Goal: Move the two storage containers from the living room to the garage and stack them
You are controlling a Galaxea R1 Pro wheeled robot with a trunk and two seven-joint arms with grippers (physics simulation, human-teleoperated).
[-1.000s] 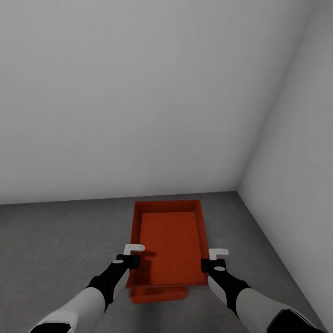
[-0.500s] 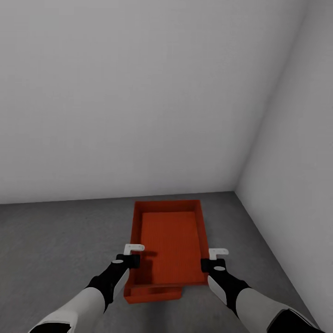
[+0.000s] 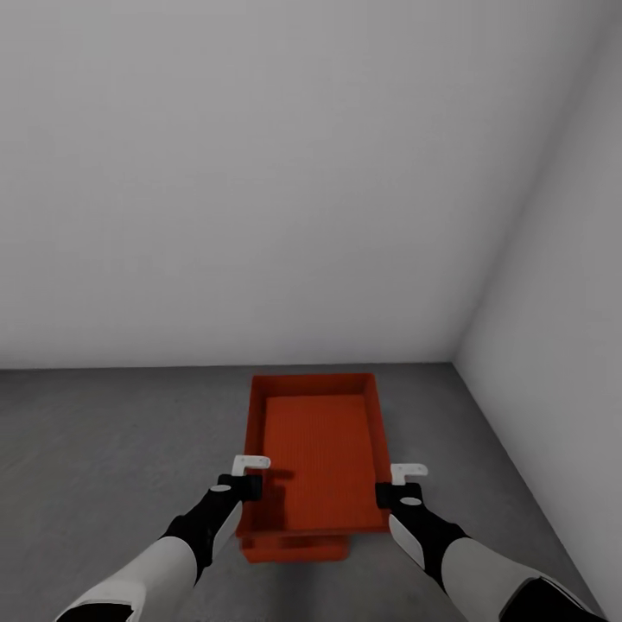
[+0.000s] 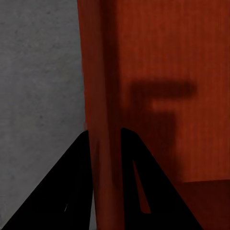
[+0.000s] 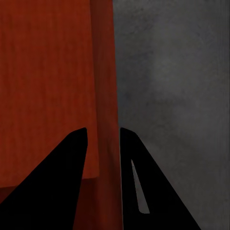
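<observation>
I had the upper storage container (image 3: pixel 315 458) held between both arms, above the dark grey concrete floor (image 3: pixel 104 441) near the corner where the 2 pale walls (image 3: pixel 259 173) met. My left gripper (image 3: pixel 250 475) was clamped on the container's left wall: in the left wrist view its 2 black fingers (image 4: pixel 72 191) sat on either side of the thin orange-red wall (image 4: pixel 103 143). My right gripper (image 3: pixel 399 484) pinched the right wall the same way, its fingers (image 5: pixel 62 182) closed around that edge (image 5: pixel 108 120) with concrete beside it. The second storage container (image 3: pixel 298 548) lay on the floor directly beneath, only its near end peeking out under the held one's near wall. From the head view I could not tell whether the 2 boxes touched
</observation>
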